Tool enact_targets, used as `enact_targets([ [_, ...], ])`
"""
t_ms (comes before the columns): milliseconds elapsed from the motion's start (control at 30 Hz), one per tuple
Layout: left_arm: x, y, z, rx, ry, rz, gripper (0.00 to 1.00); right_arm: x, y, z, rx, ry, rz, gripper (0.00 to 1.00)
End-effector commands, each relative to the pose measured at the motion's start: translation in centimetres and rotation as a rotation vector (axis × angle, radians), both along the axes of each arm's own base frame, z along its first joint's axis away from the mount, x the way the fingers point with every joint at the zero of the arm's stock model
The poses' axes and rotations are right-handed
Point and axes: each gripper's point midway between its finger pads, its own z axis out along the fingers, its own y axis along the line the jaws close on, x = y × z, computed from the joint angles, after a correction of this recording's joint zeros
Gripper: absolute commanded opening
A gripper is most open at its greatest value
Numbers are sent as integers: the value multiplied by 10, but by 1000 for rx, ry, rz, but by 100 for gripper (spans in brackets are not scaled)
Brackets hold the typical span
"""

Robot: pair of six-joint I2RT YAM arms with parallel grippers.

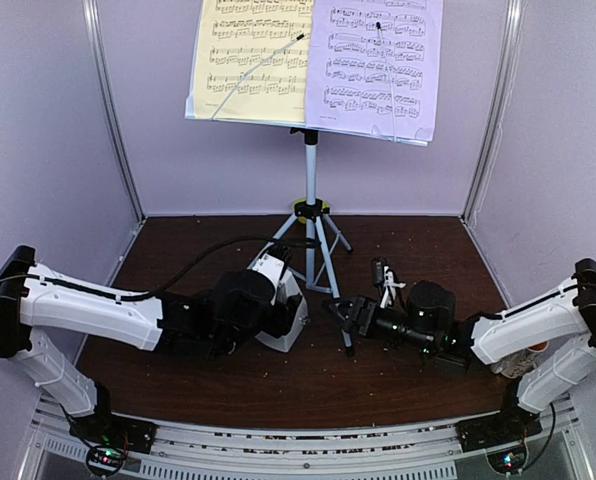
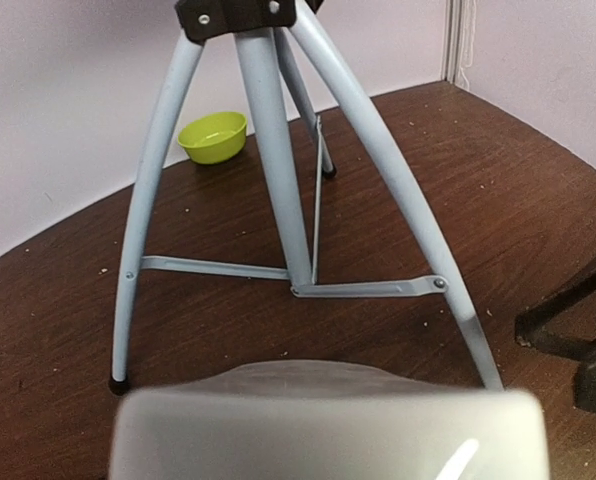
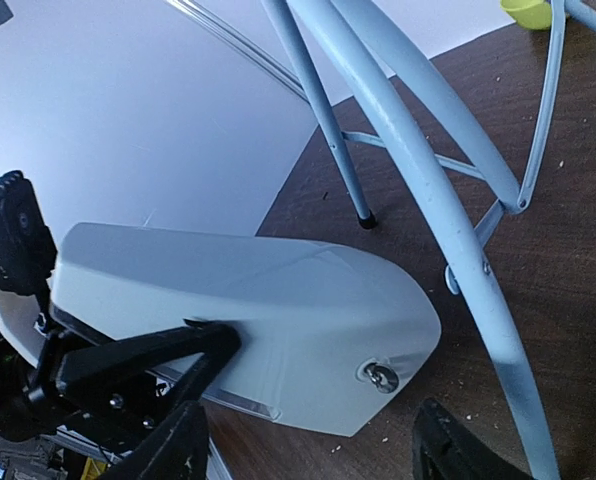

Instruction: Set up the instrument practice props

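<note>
The music stand's grey tripod [image 1: 310, 230] stands mid-table, with a yellow sheet [image 1: 248, 60] and a lilac sheet [image 1: 378, 65] side by side on its desk. Just left of the tripod's front legs is the white pyramid metronome [image 1: 286, 305], tilted, with my left gripper [image 1: 263, 310] shut on its sides. It fills the bottom of the left wrist view as the metronome [image 2: 328, 430], hiding the fingers. In the right wrist view one black left finger [image 3: 148, 355] presses the metronome [image 3: 278, 320]. My right gripper [image 1: 348, 312] is open just right of it, its fingers apart and empty [image 3: 313, 450].
A small green bowl [image 2: 213, 135] sits by the back wall behind the tripod legs [image 2: 268, 150], and its rim shows as the bowl [image 3: 526, 12]. A tripod leg [image 3: 428, 180] runs close past my right fingers. Lilac walls enclose three sides.
</note>
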Motion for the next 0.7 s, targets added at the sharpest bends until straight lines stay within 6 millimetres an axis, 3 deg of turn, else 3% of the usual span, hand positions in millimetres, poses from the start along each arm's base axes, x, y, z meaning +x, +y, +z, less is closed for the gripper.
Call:
enact_targets([
  [0, 10, -30, 38, -179, -5, -10, 11, 1, -15, 1, -124, -84, -30, 72],
  [467, 24, -48, -2, -147, 93, -10, 17, 6, -36, 5, -235, -142, -91, 79],
  [567, 24, -51, -10, -141, 119, -19, 23, 7, -40, 4, -263, -151, -101, 81],
  [667, 22, -55, -14, -136, 134, -43, 38, 8, -44, 6, -279, -160, -111, 83],
])
